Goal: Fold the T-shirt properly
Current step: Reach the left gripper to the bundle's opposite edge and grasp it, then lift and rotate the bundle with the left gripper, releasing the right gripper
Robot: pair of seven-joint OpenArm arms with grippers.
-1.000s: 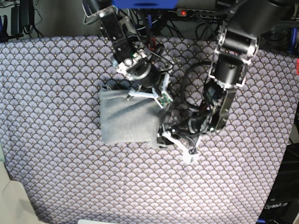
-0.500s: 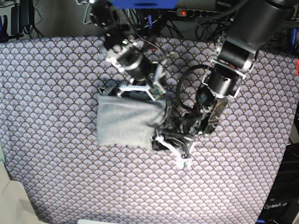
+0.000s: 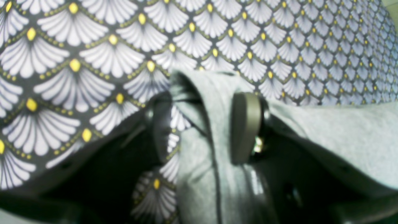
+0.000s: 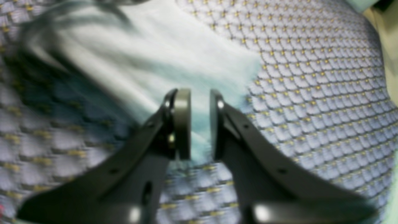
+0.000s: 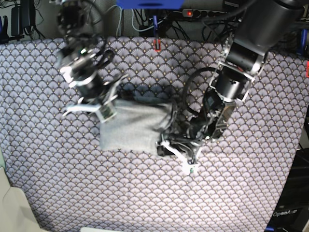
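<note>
Right gripper (image 5: pixel 89 104) has swung off top of folded bundle toward cloth's left edge, now at bundle's upper-left corner; jaws slightly apart, holding nothing. Plain light grey soft knit T-shirt (image 5: pixel 130 126) lies as compact rectangle mid-surface on purple-grey fan-scale patterned cloth (image 5: pixel 58 183), nudged slightly left. Left gripper (image 3: pixel 202 124), low at bundle's right edge, part open around T-shirt fold. Judgement: fold near complete; left withdrawal outstanding.

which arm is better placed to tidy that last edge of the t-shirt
Left, likely. The left gripper has a fold of the T-shirt between its fingers, while the right gripper hangs empty above the shirt's far corner.
</note>
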